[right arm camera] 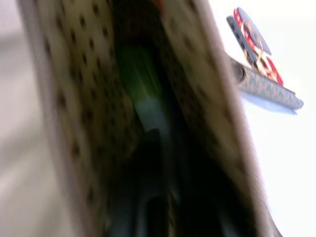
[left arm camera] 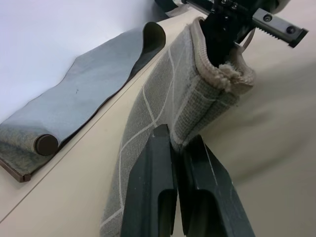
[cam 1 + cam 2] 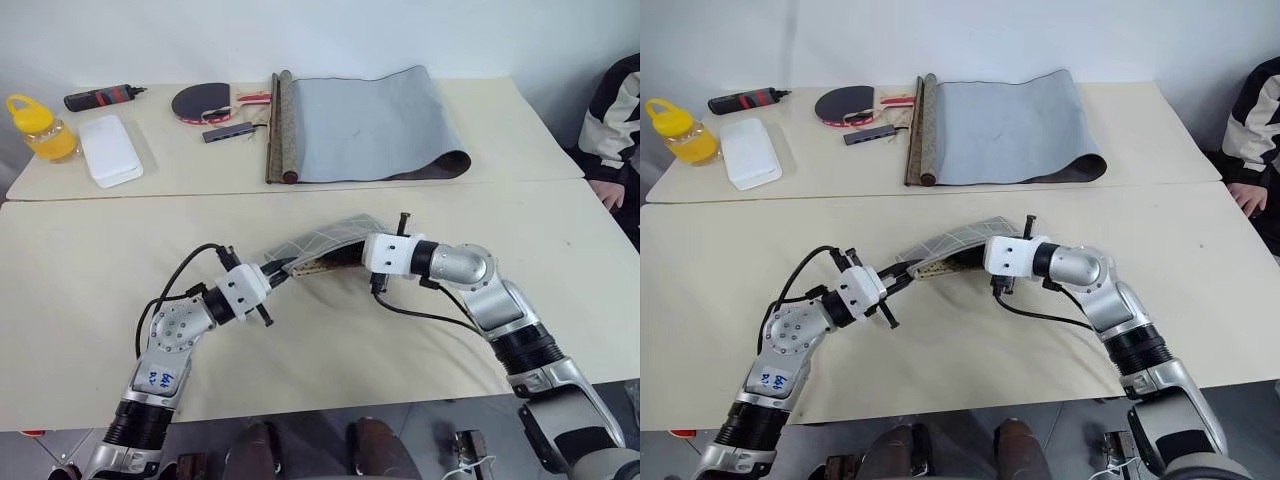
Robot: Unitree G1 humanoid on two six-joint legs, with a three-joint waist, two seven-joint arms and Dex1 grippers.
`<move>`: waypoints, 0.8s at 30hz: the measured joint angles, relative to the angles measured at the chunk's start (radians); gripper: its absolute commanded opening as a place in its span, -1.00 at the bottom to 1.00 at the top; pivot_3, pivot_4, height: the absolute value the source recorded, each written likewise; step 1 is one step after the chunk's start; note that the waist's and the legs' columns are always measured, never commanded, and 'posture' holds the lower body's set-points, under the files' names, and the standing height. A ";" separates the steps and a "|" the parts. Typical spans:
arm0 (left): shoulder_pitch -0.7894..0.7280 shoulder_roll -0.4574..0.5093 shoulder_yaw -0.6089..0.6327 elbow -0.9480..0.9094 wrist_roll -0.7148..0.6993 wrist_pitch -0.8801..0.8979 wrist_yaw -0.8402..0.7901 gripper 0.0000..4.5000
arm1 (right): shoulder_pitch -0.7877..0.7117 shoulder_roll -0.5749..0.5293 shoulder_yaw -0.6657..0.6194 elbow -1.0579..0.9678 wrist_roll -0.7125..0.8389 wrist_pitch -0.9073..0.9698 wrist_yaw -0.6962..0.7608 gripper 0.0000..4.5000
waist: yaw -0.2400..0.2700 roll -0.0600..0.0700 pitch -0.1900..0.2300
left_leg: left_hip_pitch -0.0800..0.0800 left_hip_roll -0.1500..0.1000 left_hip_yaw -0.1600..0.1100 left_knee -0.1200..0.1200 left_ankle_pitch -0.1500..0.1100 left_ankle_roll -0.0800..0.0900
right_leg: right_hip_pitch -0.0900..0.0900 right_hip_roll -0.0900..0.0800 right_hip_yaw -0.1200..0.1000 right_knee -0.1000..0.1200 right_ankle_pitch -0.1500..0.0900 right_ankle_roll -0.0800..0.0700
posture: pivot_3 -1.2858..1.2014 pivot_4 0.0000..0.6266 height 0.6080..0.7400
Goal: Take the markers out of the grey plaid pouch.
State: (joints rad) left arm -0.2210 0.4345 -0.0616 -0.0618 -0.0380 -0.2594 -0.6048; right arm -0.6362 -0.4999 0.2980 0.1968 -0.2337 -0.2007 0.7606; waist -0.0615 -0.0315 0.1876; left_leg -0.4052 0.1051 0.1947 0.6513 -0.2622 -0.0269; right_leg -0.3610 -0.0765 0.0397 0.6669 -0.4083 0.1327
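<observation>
Pouch and grippers meet over the middle of the near table (image 3: 90,300): the grey plaid pouch (image 3: 318,240) hangs lifted off the tabletop between the two arms, arched, with its open mouth turned toward the right arm. The left gripper (image 2: 178,148) has its two black fingers pressed together on the fabric at the pouch's left end, pinching a fold of the plaid cloth; in the left wrist view the pouch rises away from those fingers to its frayed, brown-edged mouth. The right gripper (image 3: 975,258) pushes into that mouth from the other side, its fingers inside the opening. They are nearly shut, but I cannot tell whether they have hold of anything. In the right wrist view the spotted brown lining walls in both sides, and a marker (image 1: 143,84) with a light green end lies just ahead of the fingers, deep in the pouch. On the far table (image 3: 520,130) lie a rolled grey mat (image 3: 370,125), a table tennis bat (image 3: 203,101), a black-and-red tool (image 3: 102,97), a white box (image 3: 110,150) and a yellow bottle (image 3: 40,127). A person's sleeve (image 3: 615,110) is at the right edge.
</observation>
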 measured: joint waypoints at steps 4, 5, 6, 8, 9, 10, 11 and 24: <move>-0.007 0.001 0.002 -0.001 -0.004 0.013 -0.003 -1.00 | -0.003 0.000 0.001 0.009 -0.003 -0.017 -0.003 0.26 | 0.001 0.000 0.000 | 0.000 0.000 0.000 0.000 0.000 0.000 | 0.000 0.000 0.000 0.000 0.000 0.000 | 0.03 -0.52 1.00; -0.011 0.001 0.002 -0.001 -0.007 0.018 -0.005 -1.00 | -0.005 0.000 0.001 0.010 -0.003 -0.017 -0.003 0.41 | 0.000 0.000 0.000 | 0.000 0.000 0.000 0.000 0.000 0.000 | 0.000 0.000 0.000 0.000 0.000 0.000 | 0.03 -0.52 1.00; -0.015 0.001 0.002 -0.001 -0.011 0.020 -0.008 -1.00 | -0.008 0.000 0.001 0.011 -0.003 -0.019 -0.003 0.56 | 0.000 0.000 0.000 | 0.000 0.000 0.000 0.000 0.000 0.000 | 0.000 0.000 0.000 0.000 0.000 0.000 | 0.03 -0.52 1.00; -0.024 0.001 0.002 -0.001 -0.015 0.024 -0.011 -1.00 | -0.014 0.000 0.001 0.011 -0.001 -0.021 -0.003 0.88 | -0.001 0.000 0.000 | 0.000 0.000 0.000 0.000 0.000 0.000 | 0.000 0.000 0.000 0.001 0.000 0.000 | 0.03 -0.52 1.00; -0.030 0.001 0.002 -0.001 -0.016 0.028 -0.011 -1.00 | -0.017 0.001 0.001 0.010 -0.001 -0.022 -0.003 0.98 | -0.001 0.000 0.000 | 0.000 0.000 0.000 0.000 0.000 0.000 | 0.000 0.000 0.000 0.001 0.000 0.000 | 0.03 -0.52 1.00; -0.033 0.001 0.002 -0.001 -0.018 0.031 -0.012 -1.00 | -0.019 0.002 0.001 0.010 -0.001 -0.024 -0.003 0.98 | -0.001 0.000 0.000 | 0.000 0.000 0.000 0.000 0.000 0.000 | 0.000 0.000 0.000 0.001 0.000 0.000 | 0.03 -0.52 1.00; -0.034 0.001 0.002 -0.001 -0.022 0.034 -0.012 -1.00 | -0.020 0.002 0.001 0.010 -0.001 -0.025 -0.003 0.98 | -0.001 0.000 0.000 | 0.000 0.000 0.000 0.000 0.000 0.000 | 0.000 0.000 0.000 0.001 0.000 0.000 | 0.03 -0.52 1.00; -0.017 -0.036 0.005 -0.069 -0.195 0.264 -0.053 -1.00 | -0.037 -0.077 0.009 -0.033 0.059 0.032 0.145 0.32 | 0.002 0.001 0.000 | 0.000 0.000 -0.002 0.002 0.000 0.000 | 0.000 0.000 0.000 0.002 0.000 0.000 | 0.03 -0.52 1.00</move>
State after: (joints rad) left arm -0.2378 0.3989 -0.0569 -0.1312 -0.2331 0.0044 -0.6575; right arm -0.6731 -0.5773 0.3066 0.1643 -0.1750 -0.1686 0.9057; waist -0.0596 -0.0309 0.1880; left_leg -0.4052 0.1050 0.1929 0.6529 -0.2622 -0.0268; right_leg -0.3609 -0.0767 0.0396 0.6690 -0.4083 0.1327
